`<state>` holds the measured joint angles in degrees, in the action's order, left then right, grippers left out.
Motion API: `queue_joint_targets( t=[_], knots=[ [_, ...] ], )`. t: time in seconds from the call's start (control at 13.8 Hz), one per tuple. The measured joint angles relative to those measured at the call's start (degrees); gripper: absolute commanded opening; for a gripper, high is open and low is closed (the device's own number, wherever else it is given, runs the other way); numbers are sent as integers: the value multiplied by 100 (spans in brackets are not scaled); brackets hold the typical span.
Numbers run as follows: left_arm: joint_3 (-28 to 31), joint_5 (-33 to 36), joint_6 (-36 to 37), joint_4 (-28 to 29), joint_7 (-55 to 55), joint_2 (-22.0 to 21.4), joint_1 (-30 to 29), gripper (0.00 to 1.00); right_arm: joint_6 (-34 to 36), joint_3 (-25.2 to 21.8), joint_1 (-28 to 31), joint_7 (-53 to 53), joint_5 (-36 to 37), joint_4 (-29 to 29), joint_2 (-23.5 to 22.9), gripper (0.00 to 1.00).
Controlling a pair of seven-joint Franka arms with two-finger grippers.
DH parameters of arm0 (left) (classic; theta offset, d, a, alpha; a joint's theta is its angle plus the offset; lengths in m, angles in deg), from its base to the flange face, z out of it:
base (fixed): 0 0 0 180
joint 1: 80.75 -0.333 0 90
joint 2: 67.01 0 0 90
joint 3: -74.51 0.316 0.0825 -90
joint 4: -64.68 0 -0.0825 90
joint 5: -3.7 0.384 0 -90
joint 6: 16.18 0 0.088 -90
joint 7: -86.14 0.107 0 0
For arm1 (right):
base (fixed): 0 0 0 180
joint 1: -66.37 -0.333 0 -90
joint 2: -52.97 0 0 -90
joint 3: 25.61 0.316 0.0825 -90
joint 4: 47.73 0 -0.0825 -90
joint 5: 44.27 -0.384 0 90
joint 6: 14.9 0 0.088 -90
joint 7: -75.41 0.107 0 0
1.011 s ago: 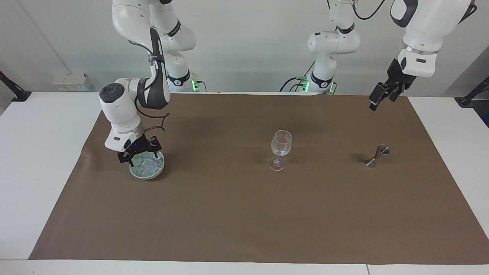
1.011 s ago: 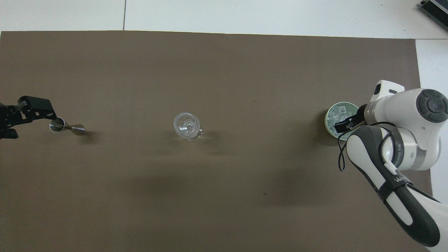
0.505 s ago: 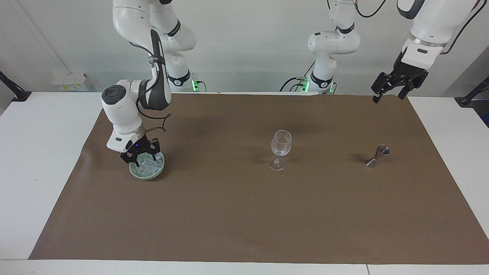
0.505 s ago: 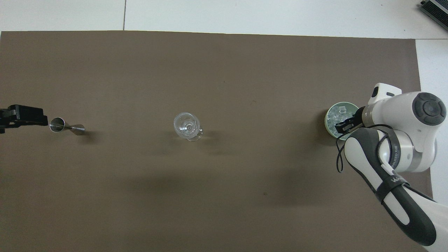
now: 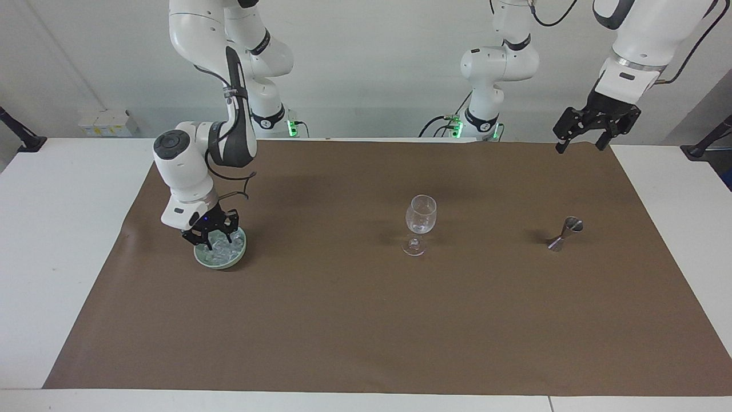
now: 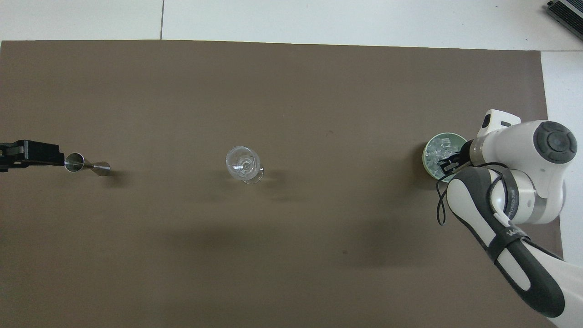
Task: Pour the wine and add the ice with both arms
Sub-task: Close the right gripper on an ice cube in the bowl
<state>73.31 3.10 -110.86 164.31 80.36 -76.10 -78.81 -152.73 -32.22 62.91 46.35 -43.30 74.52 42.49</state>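
Ice [image 5: 222, 246] sits heaped in a pale green bowl [image 5: 231, 260] toward the right arm's end of the table, on the brown mat [image 5: 366, 320]. Cubes are small, clear, whitish; the heap shows in the overhead view as well [image 6: 438, 150].

Right gripper [image 5: 210, 236] is down in the bowl, fingertips among the cubes. Jaws stand narrowed, not fully together. Cannot tell whether a cube is caught between the fingers; the tips are lost against the ice. In the overhead view the right arm [image 6: 524, 182] covers most of the gripper and the bowl's edge nearest the robots.

Left gripper [image 5: 580, 146] hangs high in the air over the mat's edge at the left arm's end of the table. Fingers spread wide, nothing between them. In the overhead view its tip [image 6: 32, 152] lies just beside the measuring cup, but the facing view shows it well above the cup and apart from it.

Wine glass [image 5: 420, 224] stands upright near the middle of the mat, bowl looks clear. Metal measuring cup [image 5: 565, 233], double-ended, stands between the glass and the left arm's end of the table, well apart from the glass.
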Motion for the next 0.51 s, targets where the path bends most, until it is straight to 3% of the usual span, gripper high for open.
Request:
queue_joint_targets(
  t=[0.29, 0.51],
  knots=[
    [-34, 0, -16, 0, 9, 0, 4, 100, -13, 0, 2, 0, 0, -13, 3, 8],
    [-39, 0, -16, 0, 18, 0, 4, 100, -13, 0, 3, 6, 0, -19, 2, 4]
  ],
)
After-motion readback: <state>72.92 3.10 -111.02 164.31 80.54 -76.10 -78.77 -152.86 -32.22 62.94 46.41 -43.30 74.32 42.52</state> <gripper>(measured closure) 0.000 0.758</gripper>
